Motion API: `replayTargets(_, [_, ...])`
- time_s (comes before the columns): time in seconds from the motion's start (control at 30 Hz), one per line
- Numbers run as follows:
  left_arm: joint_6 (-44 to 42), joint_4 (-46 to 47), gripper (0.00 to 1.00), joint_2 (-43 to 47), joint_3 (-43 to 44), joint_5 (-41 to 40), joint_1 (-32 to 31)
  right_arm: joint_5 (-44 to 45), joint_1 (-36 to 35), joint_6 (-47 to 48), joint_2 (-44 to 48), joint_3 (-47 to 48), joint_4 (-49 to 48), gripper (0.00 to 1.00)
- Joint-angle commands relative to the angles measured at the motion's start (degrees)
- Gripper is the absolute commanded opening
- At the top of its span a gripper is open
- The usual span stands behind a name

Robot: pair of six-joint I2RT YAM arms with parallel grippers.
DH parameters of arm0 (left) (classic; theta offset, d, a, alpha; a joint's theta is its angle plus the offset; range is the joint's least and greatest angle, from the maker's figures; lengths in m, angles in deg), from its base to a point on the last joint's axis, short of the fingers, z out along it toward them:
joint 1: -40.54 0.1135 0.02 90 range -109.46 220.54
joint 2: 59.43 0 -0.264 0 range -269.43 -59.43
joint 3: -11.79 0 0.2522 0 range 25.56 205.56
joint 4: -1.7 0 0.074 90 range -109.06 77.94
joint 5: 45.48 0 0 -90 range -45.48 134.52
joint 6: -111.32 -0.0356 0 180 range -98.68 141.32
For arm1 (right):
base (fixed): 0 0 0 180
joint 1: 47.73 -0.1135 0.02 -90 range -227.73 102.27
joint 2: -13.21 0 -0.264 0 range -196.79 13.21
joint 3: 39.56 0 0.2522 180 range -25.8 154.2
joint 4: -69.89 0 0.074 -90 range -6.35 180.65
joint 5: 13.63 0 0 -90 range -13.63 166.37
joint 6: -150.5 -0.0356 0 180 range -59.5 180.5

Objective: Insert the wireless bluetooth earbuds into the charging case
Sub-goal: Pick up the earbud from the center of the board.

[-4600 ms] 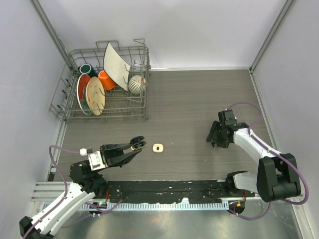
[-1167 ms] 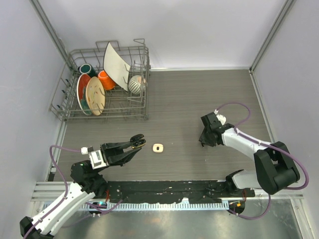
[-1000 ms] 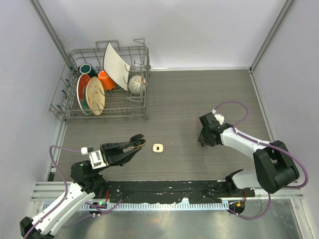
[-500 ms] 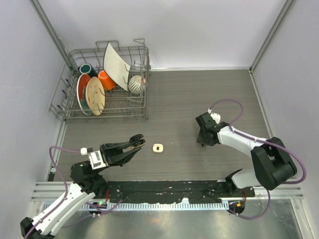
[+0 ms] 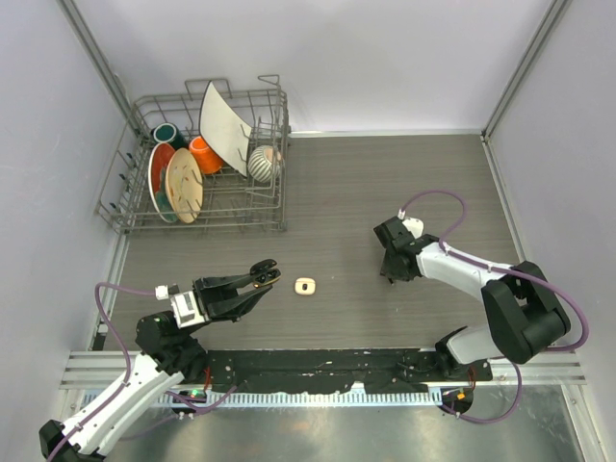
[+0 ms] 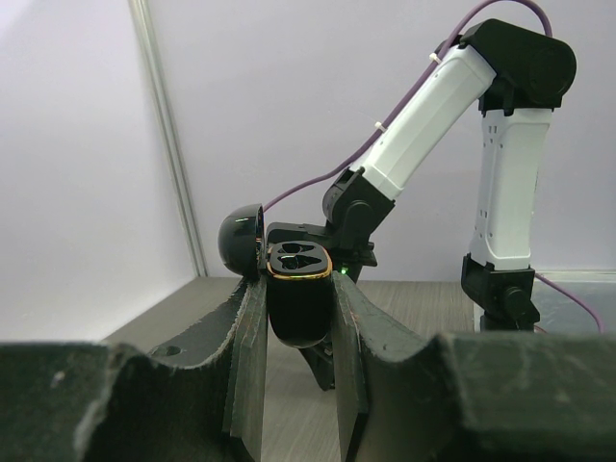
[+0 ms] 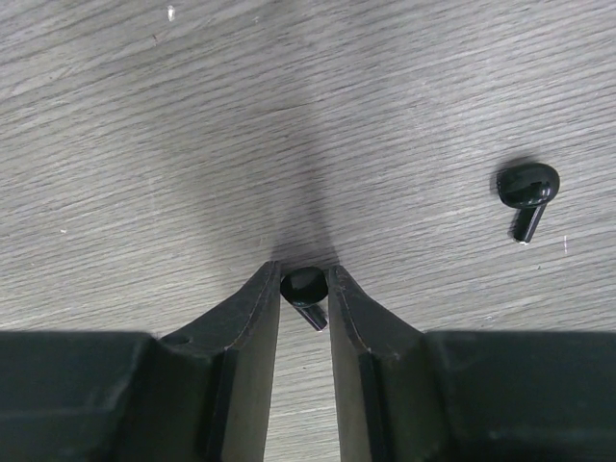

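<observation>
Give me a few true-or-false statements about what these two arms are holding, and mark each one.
1. The left fingers grip a black charging case with its lid open. True.
2. That case already holds both earbuds. False: its two sockets look empty.
3. The right fingers pinch a black earbud against the table. True.
4. The earbud lying free nearby is white. False: the loose earbud is black.
5. The dish rack stands empty. False: it holds plates and cups.
</observation>
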Motion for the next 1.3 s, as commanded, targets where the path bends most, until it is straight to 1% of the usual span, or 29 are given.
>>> replayTargets(0.0, [-0.71, 0.65, 0.0, 0.55, 0.25, -0.88, -0.13, 1.42, -0.36, 0.13, -2.64, -1.38, 2.86, 0.39])
replayTargets(0.03, [-0.71, 0.65, 0.0, 0.55, 0.25, -0.79, -0.13, 1.51, -0.36, 0.13, -2.64, -1.38, 2.86, 0.41])
replayTargets(0.13, [-0.71, 0.65, 0.0, 0.55, 0.34, -0.79, -0.13, 1.95, -0.54, 0.3, -2.64, -0.86, 3.3, 0.44])
replayTargets(0.27, [-0.71, 0.56, 0.0, 0.64, 0.34, -0.7, -0.13, 1.25, -0.62, 1.62, -2.55, -0.68, 2.86, 0.44])
replayTargets(0.47, [-0.71, 0.56, 0.0, 0.56, 0.43, -0.44, -0.05, -0.33, -0.71, 4.08, -3.25, -0.59, 1.45, 0.41])
replayTargets(0.63, [-0.63, 0.47, 0.0, 0.82, 0.43, -0.53, -0.13, -1.65, -0.71, 1.8, -3.17, -1.29, 2.42, 0.42])
replayTargets(0.77, [-0.54, 0.47, 0.0, 0.82, 0.51, -0.53, -0.13, -2.62, -0.8, -1.1, 0.16, -3.4, 2.42, 0.48])
replayTargets(0.97, [-0.45, 0.56, 0.0, 0.56, 0.51, -0.44, -0.13, -4.64, -1.5, -3.39, 1.85, -5.95, 0.93, 0.48])
replayTargets(1.07, [-0.36, 0.65, 0.0, 0.55, 0.43, -0.35, -0.13, -5.78, -2.55, -4.44, 1.76, -6.13, 0.49, 0.48])
replayTargets(1.27, [-0.19, 0.65, 0.0, 0.73, 0.43, -0.35, -0.13, -5.35, -5.19, -6.55, 1.06, -4.99, 0.4, 0.48])
